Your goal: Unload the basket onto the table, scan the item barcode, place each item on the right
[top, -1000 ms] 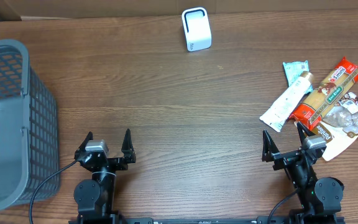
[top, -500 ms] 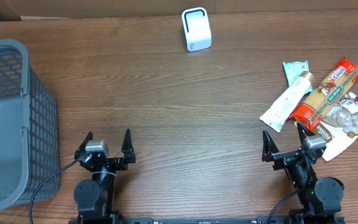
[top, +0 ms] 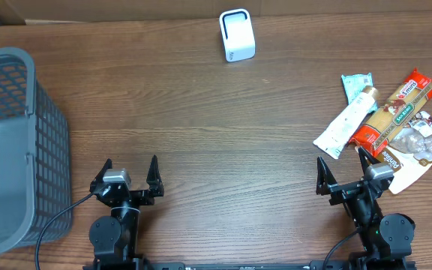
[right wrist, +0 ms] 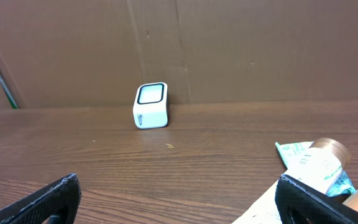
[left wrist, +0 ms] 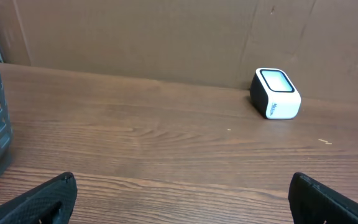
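Plainly, nothing was in hand: the goods to be scanned lay in a loose heap on the bench [top: 201, 112], well to the right of the scanner [top: 237, 35] and nearer the arms than it. In that heap a white tube [top: 343, 124] lay slantwise, its tan cap resting over the lower edge of a teal packet [top: 356, 84], the piece closest to the scanner. A long red packet [top: 396, 112] lay against the tube on the side away from the scanner, roughly parallel with it. A clear bag [top: 420, 142] of pale lumps rested against the red packet, farther again from the scanner, with a flat white packet [top: 405, 178] partly under it. No barcode could be made out on any of them.

The scanner, a small white box with a dark-rimmed face turned upward, stood upright at the far side of the bench, close to the cardboard wall [right wrist: 260, 50].

The right pincer [top: 342, 166] sat on the arms' side of the heap, far from the scanner. Its fingers were spread as wide as they go with nothing between them, and its own camera looked across the wood to the scanner, with the tube's cap and the teal packet low at the right. The left pincer [top: 130, 165] sat to the left of the scanner and just as far toward the arms, likewise gaping and empty. A grey mesh basket [top: 6, 142] stood far to the left of the scanner, at the bench's edge.
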